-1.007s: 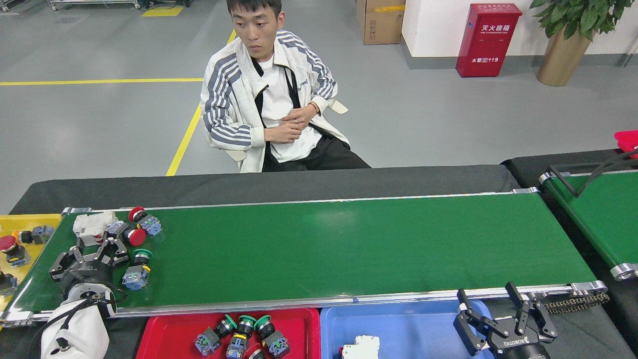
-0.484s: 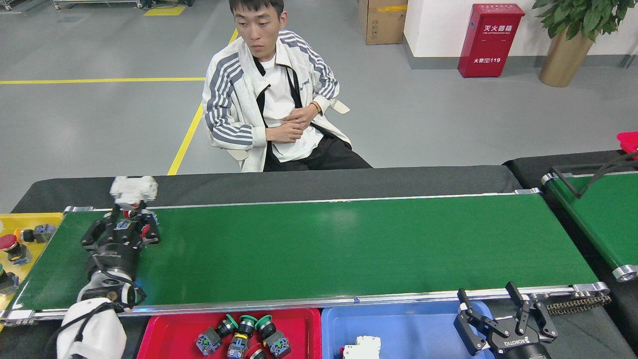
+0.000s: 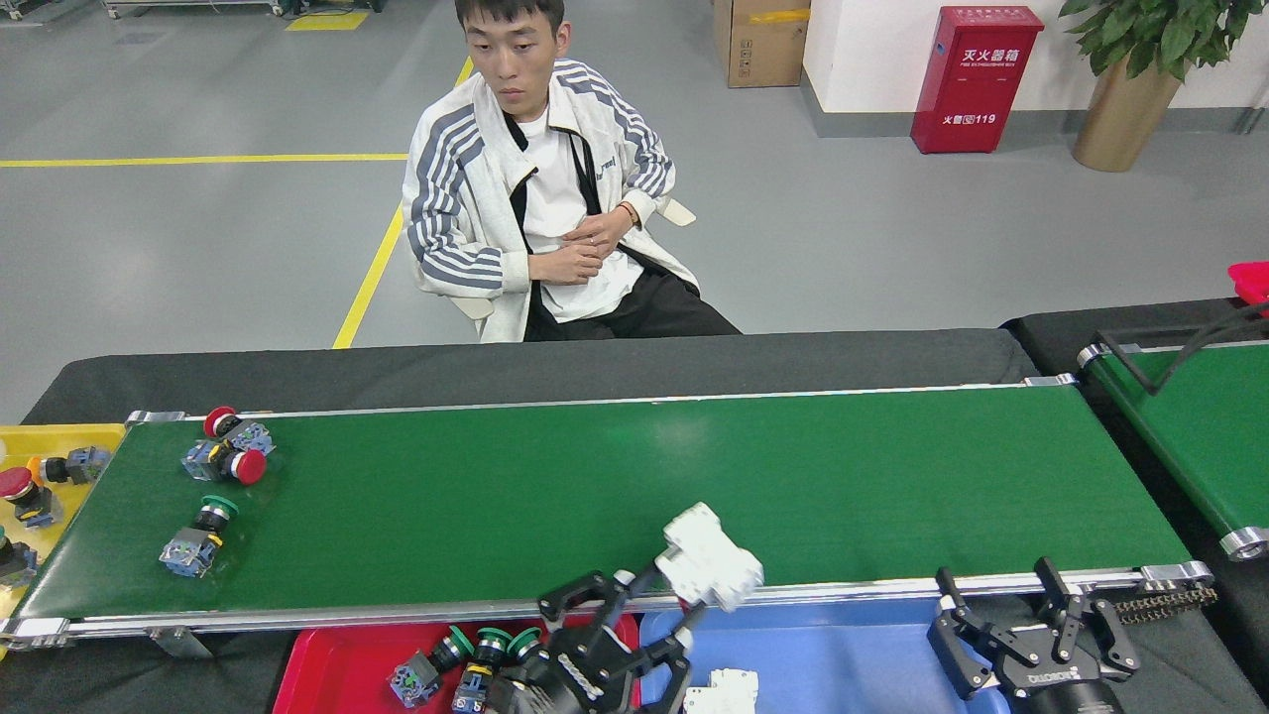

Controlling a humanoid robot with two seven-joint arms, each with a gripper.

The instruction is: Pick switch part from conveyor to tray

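Left gripper (image 3: 662,607) clamps the white switch part (image 3: 709,556) at bottom centre, blue tray (image 3: 823,645) just below-right of it, while right gripper (image 3: 1031,635) waits open.

matt dark-green conveyor (image 3: 615,486) belt with shiny brushed aluminium rails, glossy red plastic tray (image 3: 327,659), smooth blue plastic tray (image 3: 823,645), white matt plastic switch part (image 3: 709,557), black cloth over the worktop (image 3: 595,362)
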